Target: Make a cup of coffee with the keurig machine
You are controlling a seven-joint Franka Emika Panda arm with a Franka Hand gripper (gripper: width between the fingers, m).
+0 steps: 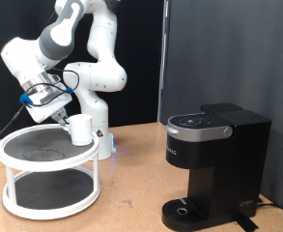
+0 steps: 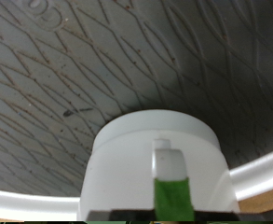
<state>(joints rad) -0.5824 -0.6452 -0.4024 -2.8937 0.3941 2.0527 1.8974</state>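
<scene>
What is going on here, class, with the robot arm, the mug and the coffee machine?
The robot arm's gripper is at the white mug, which is at the upper tier of a round white two-tier stand on the exterior view's left. The wrist view shows one green-tipped finger down at the mug's handle, with the stand's dark patterned mat behind. The black coffee machine stands apart on the exterior view's right, lid down, with nothing on its drip base.
</scene>
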